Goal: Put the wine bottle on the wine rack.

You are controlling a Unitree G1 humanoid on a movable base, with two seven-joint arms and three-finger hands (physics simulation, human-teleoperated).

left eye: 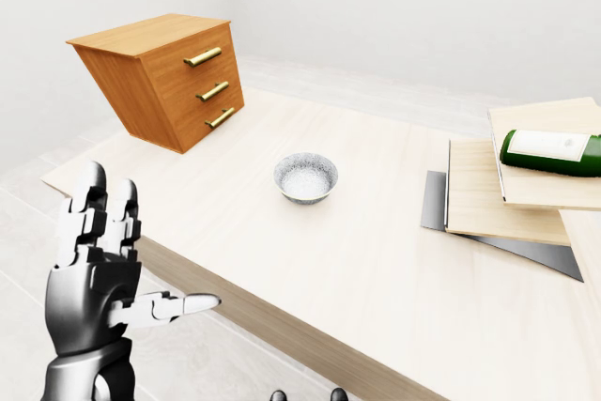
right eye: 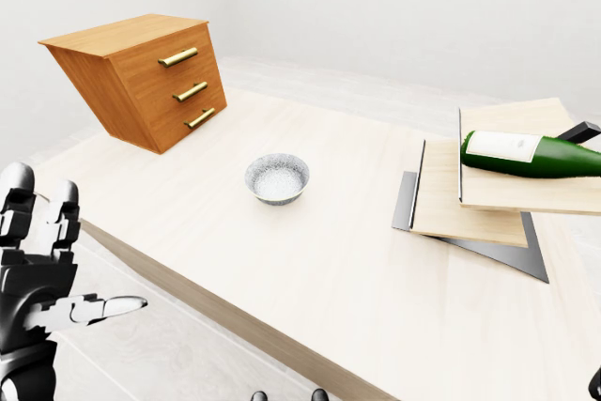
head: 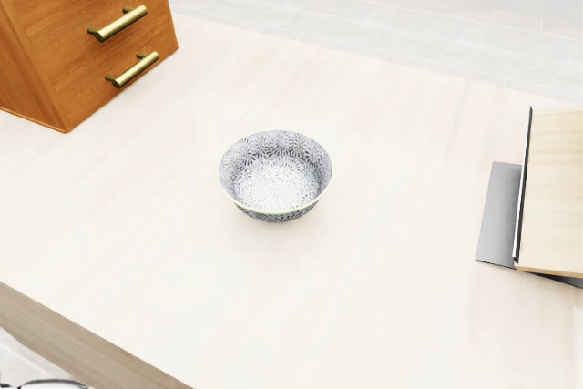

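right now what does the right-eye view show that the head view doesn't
Only the right-eye view shows the green wine bottle lying on its side on the upper wooden tier of the wine rack, and the left hand raised with open fingers, off the table's edge at lower left. Only the head view shows the floral pattern inside the bowl up close. Both show the bowl, the wooden drawer chest with three brass handles, the pale table and part of the rack.
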